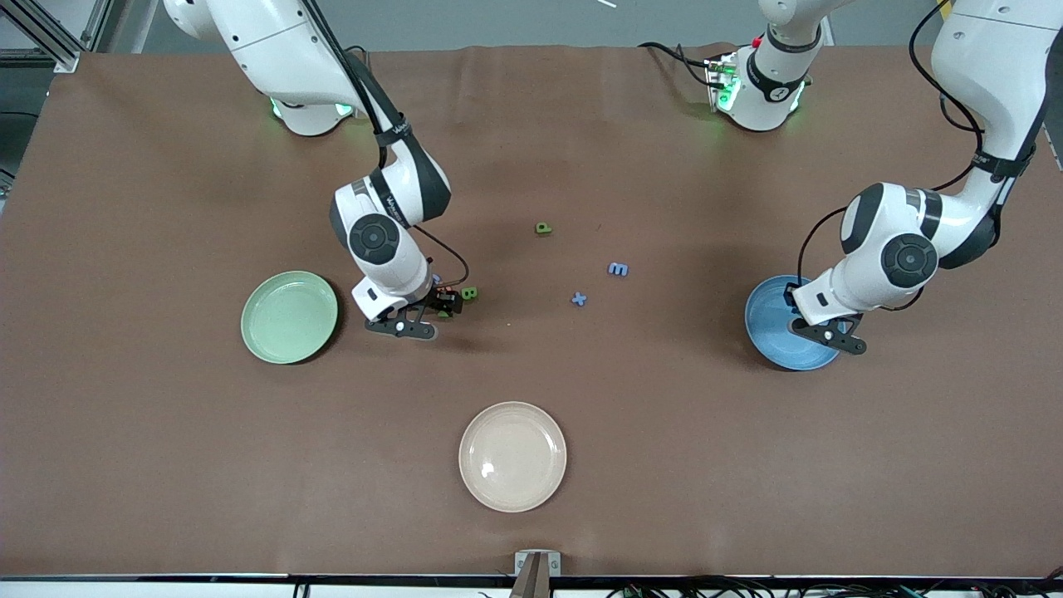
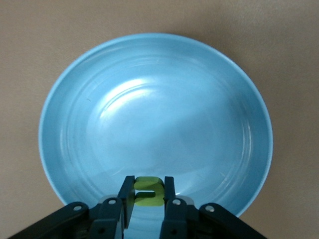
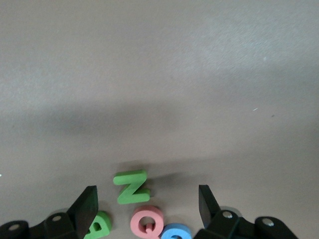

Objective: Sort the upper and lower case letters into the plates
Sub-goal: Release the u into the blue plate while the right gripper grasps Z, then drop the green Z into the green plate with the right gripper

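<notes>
My left gripper hangs over the blue plate. In the left wrist view it is shut on a small yellow-green letter above the plate's bare inside. My right gripper is open, low over a cluster of letters beside the pale green plate. The right wrist view shows its jaws wide apart over a green N, a pink Q, a green B and a blue letter.
A green B lies by the right gripper. A green p, a blue m and a blue x lie mid-table. A cream-beige plate sits nearer the front camera.
</notes>
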Motion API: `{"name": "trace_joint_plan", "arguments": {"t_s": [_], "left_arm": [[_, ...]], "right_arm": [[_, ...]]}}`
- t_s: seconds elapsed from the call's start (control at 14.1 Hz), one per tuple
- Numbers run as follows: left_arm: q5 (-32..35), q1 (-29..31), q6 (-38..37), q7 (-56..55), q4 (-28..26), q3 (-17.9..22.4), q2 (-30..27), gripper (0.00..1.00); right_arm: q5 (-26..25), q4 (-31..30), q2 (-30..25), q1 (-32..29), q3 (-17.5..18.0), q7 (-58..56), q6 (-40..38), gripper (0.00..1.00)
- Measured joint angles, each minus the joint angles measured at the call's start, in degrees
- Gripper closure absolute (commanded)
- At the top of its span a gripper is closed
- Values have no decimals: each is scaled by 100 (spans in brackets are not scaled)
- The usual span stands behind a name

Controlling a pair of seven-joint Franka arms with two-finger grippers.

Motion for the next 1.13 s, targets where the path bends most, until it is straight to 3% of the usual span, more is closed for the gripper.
{"name": "trace_joint_plan", "arguments": {"t_s": [0.28, 0.5, 0.71, 0.85, 0.92, 0.99, 1.06, 1.13], "left_arm": [[58, 1, 1, 0, 0, 0, 166, 85], [172, 23, 1, -2, -1, 1, 251, 84], [179, 97, 37, -2, 0, 3, 334, 82], [179, 108, 109, -3, 2, 3, 399, 79], [179, 111, 111, -5, 8, 3, 405, 63], [179, 111, 111, -17, 16, 3, 406, 20], [179, 112, 111, -98, 25, 3, 407, 0], [179, 112, 111, -268, 48, 1, 404, 0]], "right_arm": [[-484, 5, 253, 198, -1, 479, 254, 22], [-605, 22, 369, 207, -13, 573, 363, 36], [-608, 75, 366, 209, -19, 578, 358, 64], [-608, 85, 363, 210, -17, 610, 359, 92], [-607, 95, 358, 210, -16, 684, 352, 98], [-608, 94, 356, 209, -21, 776, 337, 100], [-608, 94, 356, 209, -25, 851, 333, 100], [-608, 95, 355, 207, -34, 899, 325, 100]]}}
